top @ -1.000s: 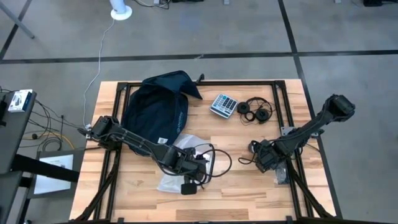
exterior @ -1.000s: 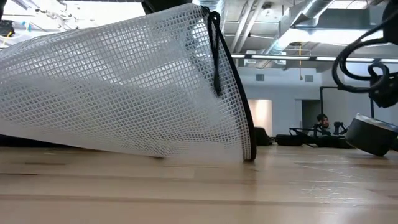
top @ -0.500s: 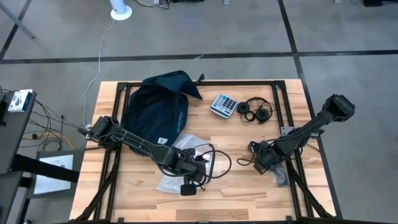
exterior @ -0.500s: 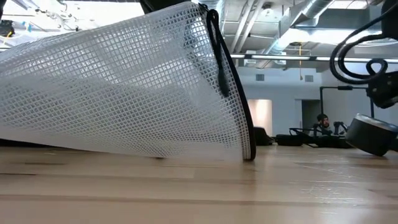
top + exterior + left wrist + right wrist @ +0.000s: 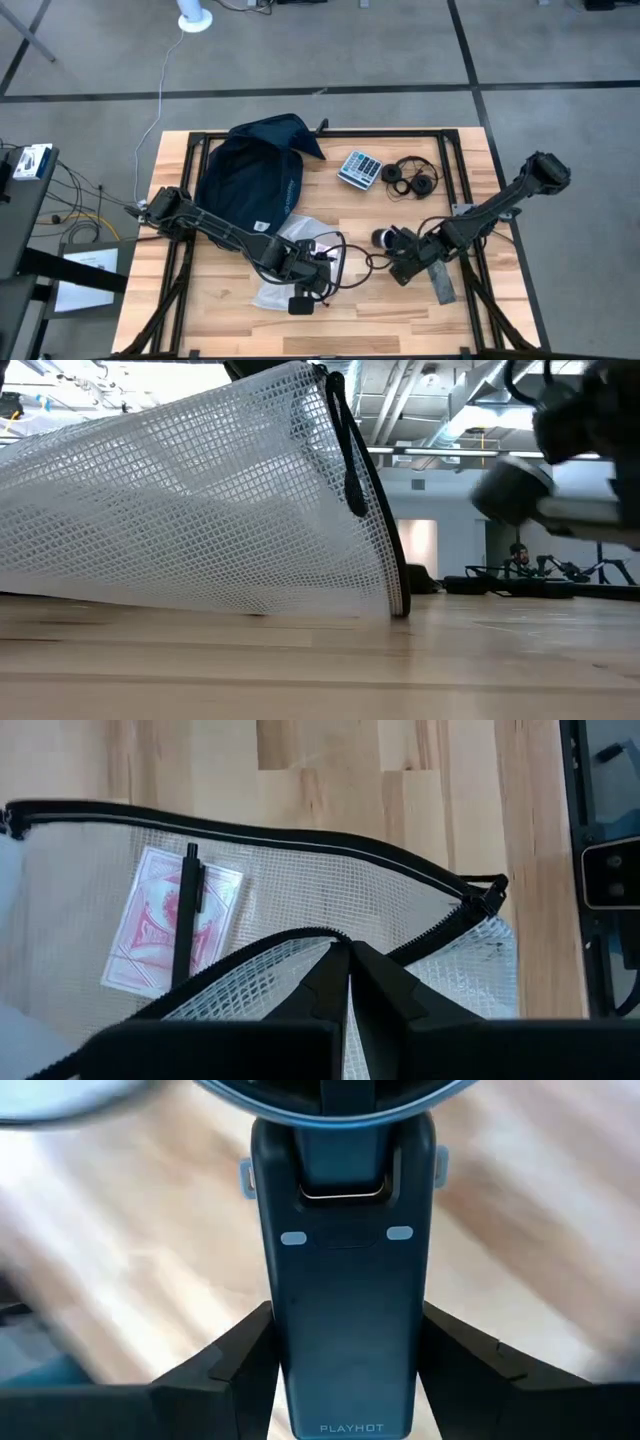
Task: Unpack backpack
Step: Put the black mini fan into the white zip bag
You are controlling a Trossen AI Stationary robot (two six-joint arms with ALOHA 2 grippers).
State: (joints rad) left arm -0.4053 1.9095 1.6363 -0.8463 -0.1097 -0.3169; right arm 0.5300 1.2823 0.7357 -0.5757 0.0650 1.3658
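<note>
The navy backpack point(image 5: 250, 175) lies flat at the table's far left, touched by no gripper. My left gripper point(image 5: 350, 955) is at the table's middle point(image 5: 305, 262), shut on a clear mesh zip pouch point(image 5: 200, 510). A red patterned card pack point(image 5: 170, 920) and a black pen point(image 5: 186, 910) are inside the pouch. My right gripper point(image 5: 346, 1320) is right of centre point(image 5: 405, 265), shut on a dark grey hand-held device point(image 5: 345, 1280) with a round head point(image 5: 383, 238), which appears blurred in the low view point(image 5: 515, 490). My left gripper pinches the pouch's open zipper edge point(image 5: 330, 935) between both fingers, a single mesh layer. That edge is raised, and the pouch's lower side point(image 5: 250, 605) lies on the table. My right gripper clamps the device's handle point(image 5: 345, 1340) between its two fingers point(image 5: 250, 1350), which lie on opposite sides and run along it. The round head points away from the gripper. The device is lifted clear of the table.
A calculator point(image 5: 359, 169) and black headphones point(image 5: 413, 178) lie at the far side. A black cable point(image 5: 350, 255) loops between the two grippers, with a black block point(image 5: 300, 304) near the pouch. Bare wood lies along the near edge point(image 5: 400, 320). People show in the room behind point(image 5: 517, 555).
My right gripper has carried the device up and toward the table's left, staying right of centre. The left gripper and pouch have stayed about where they were.
</note>
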